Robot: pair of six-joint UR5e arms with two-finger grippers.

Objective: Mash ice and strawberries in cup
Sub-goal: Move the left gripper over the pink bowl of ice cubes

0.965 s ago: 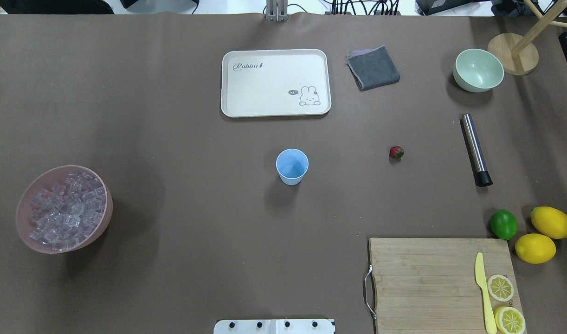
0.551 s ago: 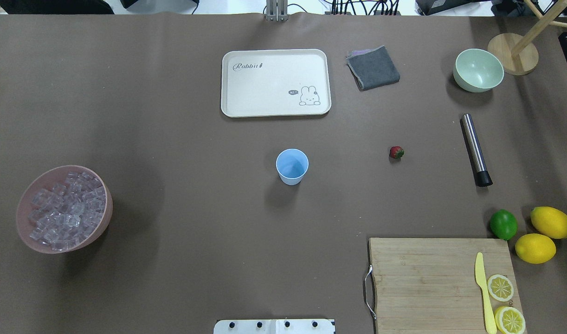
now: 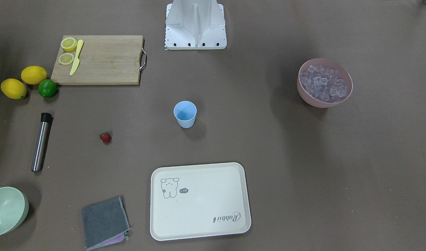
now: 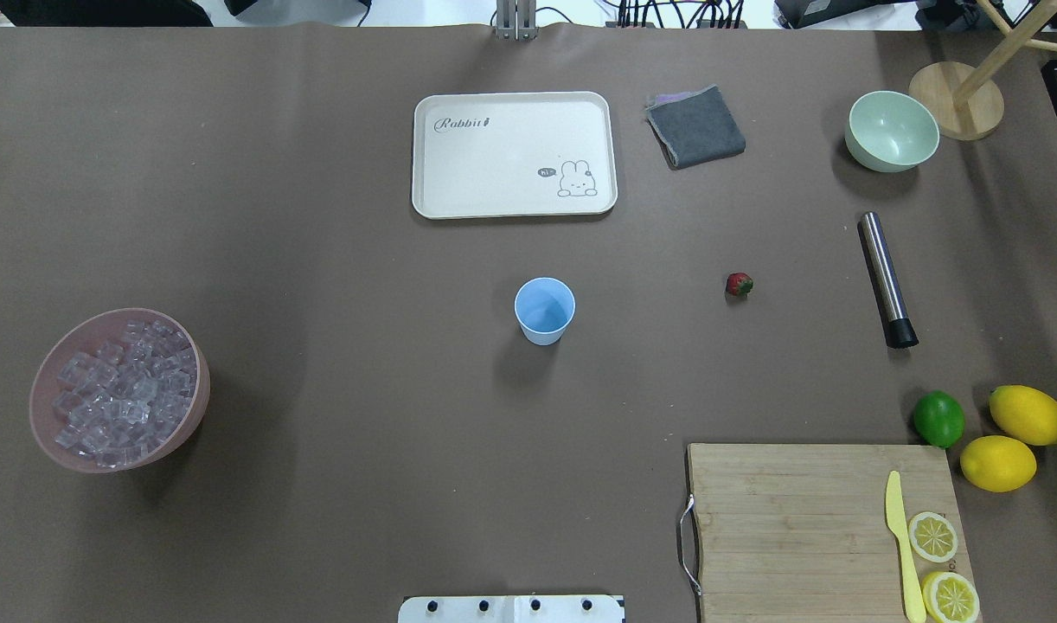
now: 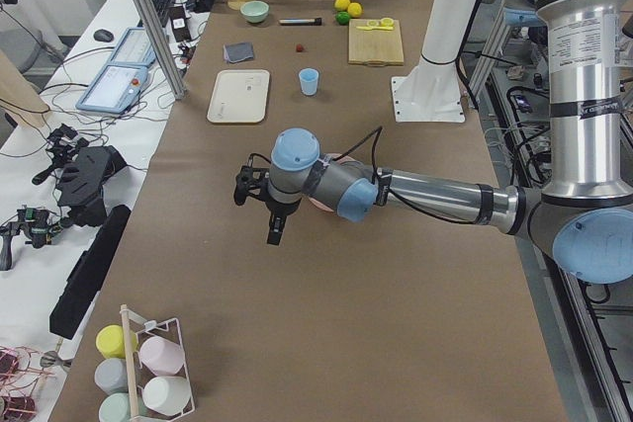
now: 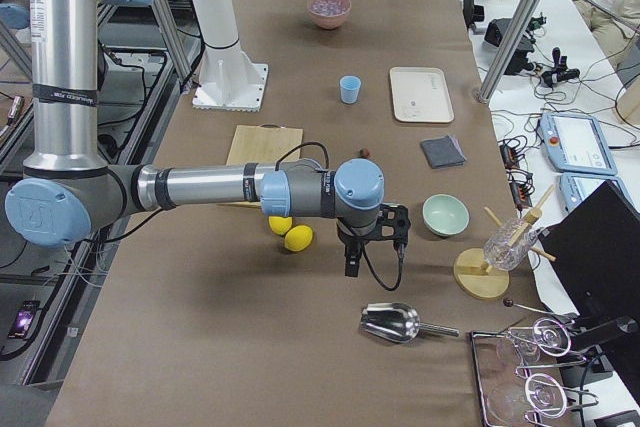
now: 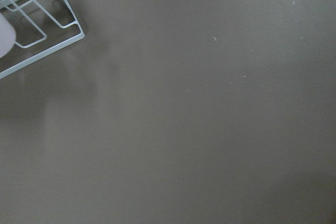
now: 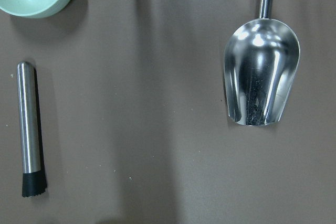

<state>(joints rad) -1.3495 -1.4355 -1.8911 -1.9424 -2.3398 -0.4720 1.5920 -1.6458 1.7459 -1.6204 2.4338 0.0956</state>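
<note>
The light-blue cup (image 4: 544,310) stands upright and empty-looking mid-table, also in the front view (image 3: 185,113). The red strawberry (image 4: 739,284) lies on the table to its right. The ice (image 4: 122,389) fills a pink bowl (image 4: 193,424) at the left. Neither gripper shows in the overhead or front views. My left gripper (image 5: 274,236) hangs above the table beyond the pink bowl, far from the cup. My right gripper (image 6: 352,265) hangs above the table between the lemons and a steel scoop (image 8: 261,72). Both are open.
A steel muddler (image 4: 887,279) lies right of the strawberry. A cream tray (image 4: 514,154), grey cloth (image 4: 695,126) and pale-green bowl (image 4: 892,131) sit at the back. A cutting board (image 4: 797,519) with a knife and lemon slices, a lime (image 4: 938,418) and two lemons sit front right.
</note>
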